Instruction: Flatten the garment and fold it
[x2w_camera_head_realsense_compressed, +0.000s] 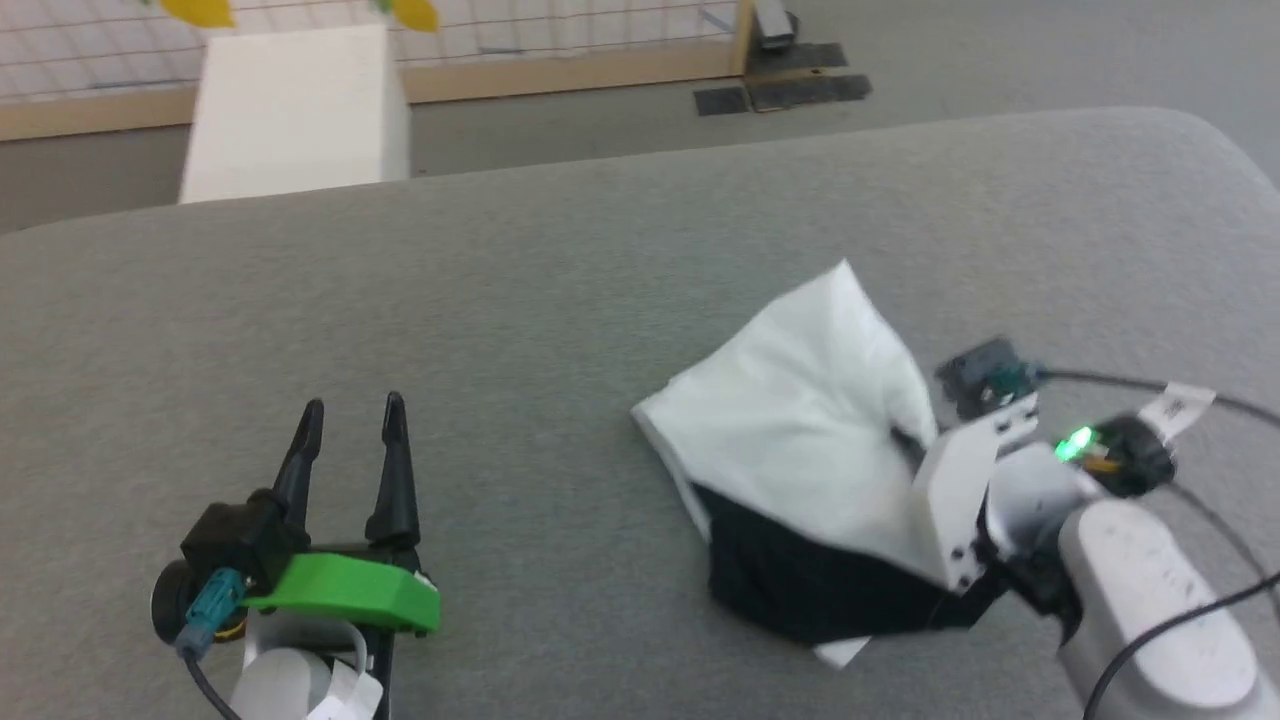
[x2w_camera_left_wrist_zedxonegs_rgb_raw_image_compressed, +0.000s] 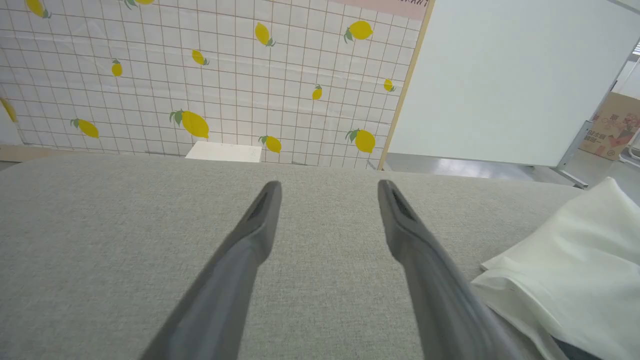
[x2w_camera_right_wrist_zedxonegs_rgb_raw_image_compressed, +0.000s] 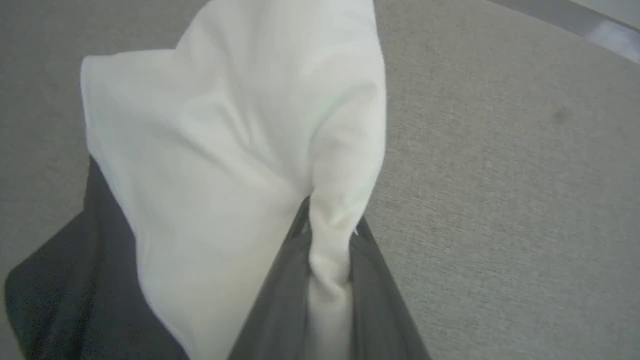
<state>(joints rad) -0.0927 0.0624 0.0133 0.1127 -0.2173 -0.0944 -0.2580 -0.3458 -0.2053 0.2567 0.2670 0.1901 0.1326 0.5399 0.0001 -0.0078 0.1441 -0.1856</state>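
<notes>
1. The garment (x2w_camera_head_realsense_compressed: 800, 440) is lying bunched, centre-right of the head view.
2. The right gripper (x2w_camera_right_wrist_zedxonegs_rgb_raw_image_compressed: 330, 227) is pinching its white fold.
3. The left gripper (x2w_camera_head_realsense_compressed: 353, 402) is sitting spread, lower left, well apart.

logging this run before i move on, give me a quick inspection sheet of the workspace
surface: grey fabric surface, flat
job's things: garment bunched in a heap on the right side, white body on top, black part beneath; not flattened yet
clutter: nothing seen
grippers: left gripper open, empty, apart from the garment; right gripper shut on a pinch of the white cloth
cables: black cable runs off the right wrist; left wrist cable hangs below the left gripper
surroundings: white box, lemon-print wall, white panel, cardboard box, dark floor mats
</notes>
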